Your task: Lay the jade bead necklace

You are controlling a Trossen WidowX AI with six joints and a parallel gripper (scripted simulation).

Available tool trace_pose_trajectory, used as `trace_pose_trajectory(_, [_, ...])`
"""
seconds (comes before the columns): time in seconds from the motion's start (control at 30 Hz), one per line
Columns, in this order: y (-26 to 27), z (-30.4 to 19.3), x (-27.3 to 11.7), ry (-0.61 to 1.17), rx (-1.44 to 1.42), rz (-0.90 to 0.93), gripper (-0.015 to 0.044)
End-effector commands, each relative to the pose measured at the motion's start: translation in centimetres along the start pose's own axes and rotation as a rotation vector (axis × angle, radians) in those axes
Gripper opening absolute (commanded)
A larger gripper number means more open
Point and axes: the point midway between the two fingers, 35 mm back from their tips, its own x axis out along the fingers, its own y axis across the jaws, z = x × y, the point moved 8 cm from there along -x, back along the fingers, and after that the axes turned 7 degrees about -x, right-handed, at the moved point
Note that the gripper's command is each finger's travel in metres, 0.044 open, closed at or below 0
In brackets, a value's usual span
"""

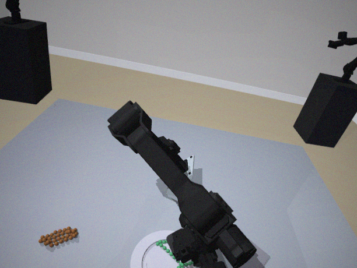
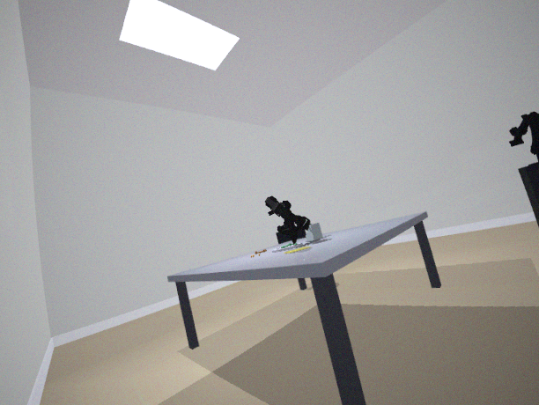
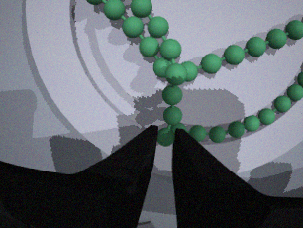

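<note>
One bit of the green necklace [image 1: 164,247] [image 2: 288,246] [image 3: 211,63] is pinched in the claw [image 2: 294,242] [image 3: 164,134], with its doubled row slanting toward the bench's [image 1: 116,186] [image 2: 264,269] top-view left edge.

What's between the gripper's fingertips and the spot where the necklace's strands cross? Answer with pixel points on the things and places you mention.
Just a short run of the jade bead necklace [image 1: 164,247] [image 2: 286,246] [image 3: 172,115] itself, leading to the gripper [image 2: 294,242] [image 3: 164,134]; the wrist view shows it.

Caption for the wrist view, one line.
Black fingers close on the green necklace over the pale board, its beads partly doubled up.
</note>
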Motion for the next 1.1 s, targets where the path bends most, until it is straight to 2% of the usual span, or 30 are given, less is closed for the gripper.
trace_pose_trajectory(0.0, [0.16,-0.06,-0.02,0.003,0.004,0.003,0.0000])
trace_pose_trajectory(0.2, [0.15,-0.05,0.68,0.002,0.004,0.003,0.0000])
trace_pose_trajectory(0.77, [0.15,0.00,0.26,0.003,0.005,0.001,0.0440])
trace_pose_trajectory(1.07, [0.14,-0.01,-0.13,0.003,0.004,0.003,0.0440])
